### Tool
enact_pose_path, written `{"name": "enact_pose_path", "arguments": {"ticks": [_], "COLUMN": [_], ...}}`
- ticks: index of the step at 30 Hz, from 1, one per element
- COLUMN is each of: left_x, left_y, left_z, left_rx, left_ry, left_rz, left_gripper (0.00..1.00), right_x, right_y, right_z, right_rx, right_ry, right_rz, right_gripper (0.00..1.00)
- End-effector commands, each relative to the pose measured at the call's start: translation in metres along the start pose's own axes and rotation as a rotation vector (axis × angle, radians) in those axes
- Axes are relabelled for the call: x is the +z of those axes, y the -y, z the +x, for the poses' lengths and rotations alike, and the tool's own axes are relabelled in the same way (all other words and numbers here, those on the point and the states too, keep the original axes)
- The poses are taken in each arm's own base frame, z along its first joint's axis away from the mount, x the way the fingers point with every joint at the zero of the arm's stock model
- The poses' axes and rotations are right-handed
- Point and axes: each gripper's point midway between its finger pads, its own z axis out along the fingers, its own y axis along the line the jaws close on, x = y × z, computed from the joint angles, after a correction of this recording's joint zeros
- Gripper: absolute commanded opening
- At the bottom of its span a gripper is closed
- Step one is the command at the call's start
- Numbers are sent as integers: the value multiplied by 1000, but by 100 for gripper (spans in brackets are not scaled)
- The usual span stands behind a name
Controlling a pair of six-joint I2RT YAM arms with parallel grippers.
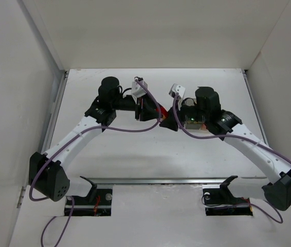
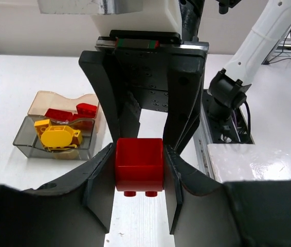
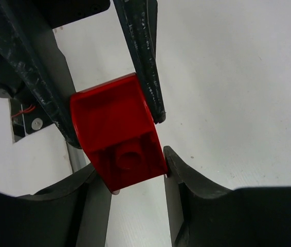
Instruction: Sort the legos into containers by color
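The white table (image 1: 150, 154) fills the floor of the scene. The left arm (image 1: 78, 136) and right arm (image 1: 253, 146) reach inward across it, and their ends meet over its middle.

The left gripper (image 2: 140, 154) is clamped on a single brick (image 2: 139, 164), with one dark finger flat against each side. The right gripper (image 3: 129, 163) comes at the same brick from the opposite end. Its fingers are drawn in against the brick, one touching a lower corner and the other pressed under the opposite edge. Both grippers pinch the brick at once, and it hangs between them over the table.

Two boxes stand on the table, joined as a pair, near the brick and to its left in the left wrist view. The tan box (image 2: 45, 96) is clear, and the grey box (image 2: 24, 140) against it is smoky. A few red bricks (image 2: 71, 113) lie in the tan box. Yellow bricks (image 2: 58, 136) lie in the grey box, one of them with a rounded outline.

The held brick is bright, glossy red and blocky, about as wide as the gap between the fingers. From the left wrist it shows a squarish face with a raised rim, and two small round studs stick out below its lower edge. From the right wrist one face carries a round knob, and the side above it curves over smoothly. From the top camera only a sliver of red shows between the black grippers.
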Motion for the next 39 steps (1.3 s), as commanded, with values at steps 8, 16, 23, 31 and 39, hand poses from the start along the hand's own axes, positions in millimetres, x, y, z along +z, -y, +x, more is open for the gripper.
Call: {"name": "enact_pose_path", "arguments": {"ticks": [8,16,23,31,39], "left_x": [-14,-91,-103,-106,-110], "left_y": [-28,-110,-100,-96,-93], "left_z": [-10,49,65,71,71], "left_rx": [5,-5,6,4,14], "left_ry": [15,-126,-169,-171,-176], "left_rz": [-279,-980,-1002,-1003,-1011], "left_gripper": [100,100,100,100,100], "right_x": [-49,-134,-150,-145,-173], "right_y": [77,213,256,264,255], "right_z": [-11,113,158,182,113], "right_rx": [136,558,655,674,628], "right_ry": [83,-306,-359,-508,-383], "right_rz": [506,1140,1276,1253,1307], "right_gripper": [0,0,0,52,100]}}
